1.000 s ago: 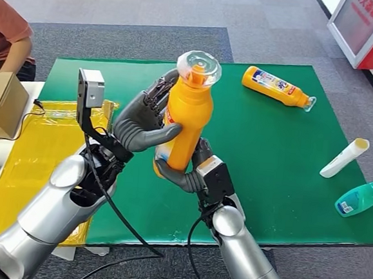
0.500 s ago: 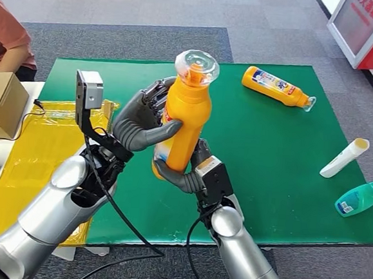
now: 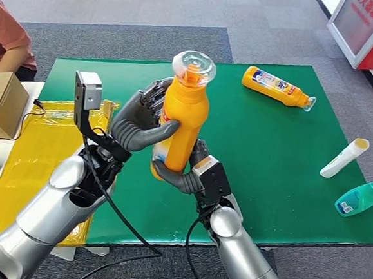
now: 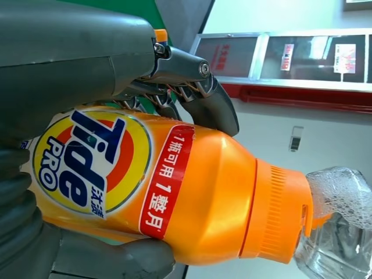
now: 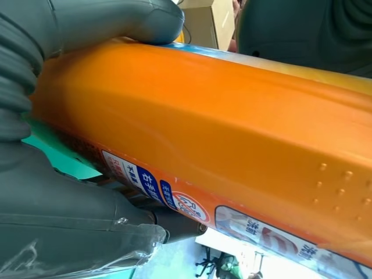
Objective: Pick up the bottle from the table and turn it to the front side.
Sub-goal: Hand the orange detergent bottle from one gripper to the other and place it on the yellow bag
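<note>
Since a second ago, shifted a little leftward: orange bottle [image 3: 182,123] with both hands, cap tipped slightly further left, otherwise same grip. Held upright, lifted clear above the green table [image 3: 271,159], clear cap [image 3: 194,67] on top. At the base, right hand [image 3: 184,176] cupping the bottle from below, thumb and fingers pressed on opposite sides, seen close in the right wrist view as grey fingers [image 5: 88,226] under the orange wall [image 5: 219,128]. Higher up, left hand [image 3: 139,119] wrapped around the middle, thumb across the near face, darker fingers behind; in the left wrist view the round blue, red and yellow label [image 4: 92,168] facing that camera between thumb [image 4: 110,258] and fingers [image 4: 193,75]. Left forearm angled up from the lower left, wrist camera block [image 3: 87,90] standing above it, cables hanging below. Right forearm rising from the near table edge, just in front of the green surface. Open green surface to the right of the hands and beyond them. Far right, near the edge: teal bottle [image 3: 360,198] and white tube [image 3: 344,158] standing upright. Further back, second orange bottle [image 3: 278,86] lying on its side. To the left, yellow bag [image 3: 37,147], cardboard box [image 3: 2,102], and a person's arm [image 3: 9,41] at the far left.
</note>
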You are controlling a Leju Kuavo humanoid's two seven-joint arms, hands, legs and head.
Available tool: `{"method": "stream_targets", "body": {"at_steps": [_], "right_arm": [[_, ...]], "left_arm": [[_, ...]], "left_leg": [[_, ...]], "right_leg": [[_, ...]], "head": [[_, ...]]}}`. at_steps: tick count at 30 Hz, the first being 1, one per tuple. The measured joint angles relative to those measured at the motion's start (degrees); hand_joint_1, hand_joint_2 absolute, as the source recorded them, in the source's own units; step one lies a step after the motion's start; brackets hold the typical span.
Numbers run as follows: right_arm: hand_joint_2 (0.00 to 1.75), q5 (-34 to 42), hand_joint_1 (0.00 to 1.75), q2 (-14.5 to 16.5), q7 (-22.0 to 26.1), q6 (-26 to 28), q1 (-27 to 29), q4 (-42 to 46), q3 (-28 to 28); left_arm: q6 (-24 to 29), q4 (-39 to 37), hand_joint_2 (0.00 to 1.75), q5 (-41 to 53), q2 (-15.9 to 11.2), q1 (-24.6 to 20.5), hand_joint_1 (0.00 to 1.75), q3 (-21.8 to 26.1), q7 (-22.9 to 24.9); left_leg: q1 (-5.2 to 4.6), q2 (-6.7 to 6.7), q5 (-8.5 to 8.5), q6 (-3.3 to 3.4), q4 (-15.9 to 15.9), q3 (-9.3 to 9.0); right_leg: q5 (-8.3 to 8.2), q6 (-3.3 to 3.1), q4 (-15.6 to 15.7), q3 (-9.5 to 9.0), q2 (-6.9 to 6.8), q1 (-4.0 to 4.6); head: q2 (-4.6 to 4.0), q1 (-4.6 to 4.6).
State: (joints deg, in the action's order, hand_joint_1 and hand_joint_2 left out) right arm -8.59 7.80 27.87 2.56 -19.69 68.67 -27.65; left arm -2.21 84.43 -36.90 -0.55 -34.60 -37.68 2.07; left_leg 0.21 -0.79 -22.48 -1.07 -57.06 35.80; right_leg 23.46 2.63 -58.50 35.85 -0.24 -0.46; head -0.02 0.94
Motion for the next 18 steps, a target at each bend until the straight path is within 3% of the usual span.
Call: {"method": "stream_targets", "body": {"at_steps": [10,11,14,15,18], "right_arm": [[1.75,-0.05,1.75,0.00,-0.15,0.06,-0.01,-0.01,-0.10],[1.75,-0.06,1.75,0.00,-0.16,0.07,-0.02,-0.02,-0.13],[1.75,-0.12,1.75,-0.01,-0.25,0.23,-0.04,-0.04,-0.18],[1.75,-0.28,1.75,-0.02,-0.36,0.49,-0.07,-0.04,-0.20],[1.75,-1.84,1.75,-0.05,-1.05,2.25,-0.19,-0.10,-0.36]], "left_arm": [[0.13,0.00,1.75,0.70,-0.29,0.04,1.75,0.00,-0.41],[0.13,0.00,1.75,0.70,-0.31,0.04,1.55,0.00,-0.41],[0.20,0.00,1.75,0.82,-0.39,0.04,0.24,-0.01,-0.36],[0.37,-0.01,1.75,1.07,-0.42,0.03,0.00,-0.04,-0.12],[1.37,-0.23,1.75,2.42,-0.58,-0.18,0.00,-0.32,2.17]], "left_leg": [[0.00,0.00,0.00,0.00,0.00,0.00],[0.00,0.00,0.00,0.00,0.00,0.00],[0.00,0.00,0.00,0.00,0.00,0.00],[0.00,0.00,0.00,0.00,0.00,0.00],[0.00,0.00,0.00,0.00,0.00,0.00]], "right_leg": [[0.00,0.00,0.00,0.00,0.00,0.00],[0.00,0.00,0.00,0.00,0.00,0.00],[0.00,0.00,0.00,0.00,0.00,0.00],[0.00,0.00,0.00,0.00,0.00,0.00],[0.00,0.00,0.00,0.01,0.00,0.00]], "head": [[0.00,0.00],[0.00,0.00],[0.00,-0.01],[0.00,-0.01],[0.00,-0.01]]}}
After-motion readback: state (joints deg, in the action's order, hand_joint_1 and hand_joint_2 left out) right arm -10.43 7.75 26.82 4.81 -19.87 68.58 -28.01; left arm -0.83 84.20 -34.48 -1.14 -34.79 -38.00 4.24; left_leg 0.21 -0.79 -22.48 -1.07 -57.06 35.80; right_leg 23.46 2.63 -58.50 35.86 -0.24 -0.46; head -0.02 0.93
